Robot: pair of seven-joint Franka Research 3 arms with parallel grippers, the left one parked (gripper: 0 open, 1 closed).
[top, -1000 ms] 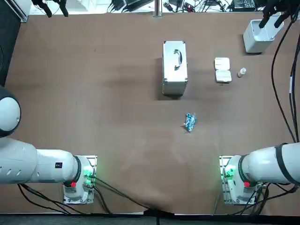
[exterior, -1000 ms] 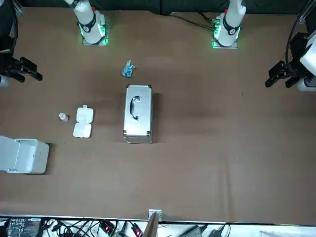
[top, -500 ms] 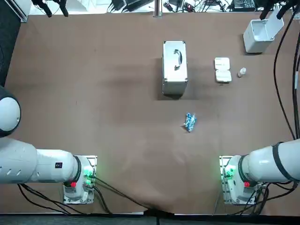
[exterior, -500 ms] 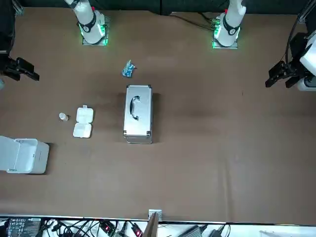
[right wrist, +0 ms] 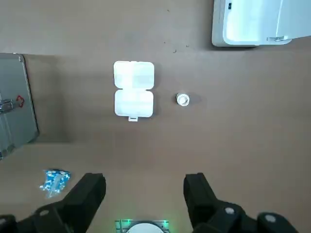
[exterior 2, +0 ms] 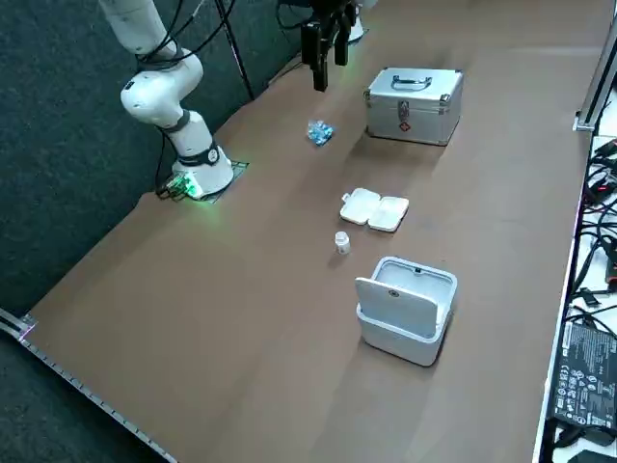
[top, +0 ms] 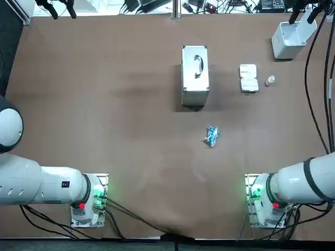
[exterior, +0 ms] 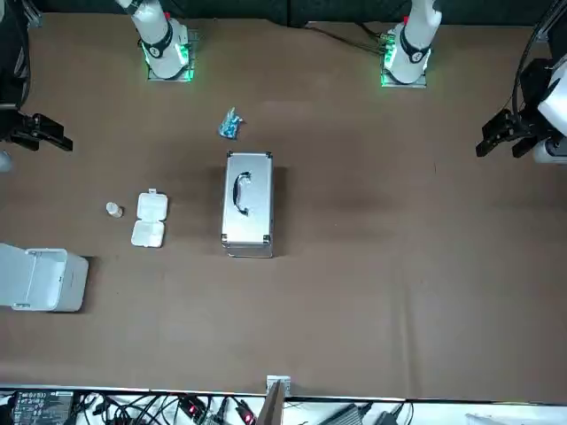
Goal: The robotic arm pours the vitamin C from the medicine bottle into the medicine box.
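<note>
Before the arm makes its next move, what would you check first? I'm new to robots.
1. Is the right gripper open and empty: ok, fingers apart, nothing between them.
2. Is the small whitish medicine bottle upright on the brown table: ok.
3. Is the white plastic medicine box open to receive tablets: ok, both halves lie flat.
4. Is the bottle free of neighbours: ok, it stands apart from the box and from the white open-lidded bin.
5. Is the bottle's cap off: cannot tell.
6. Is the gripper at the bottle: not ok, it hangs high and off to one side.
</note>
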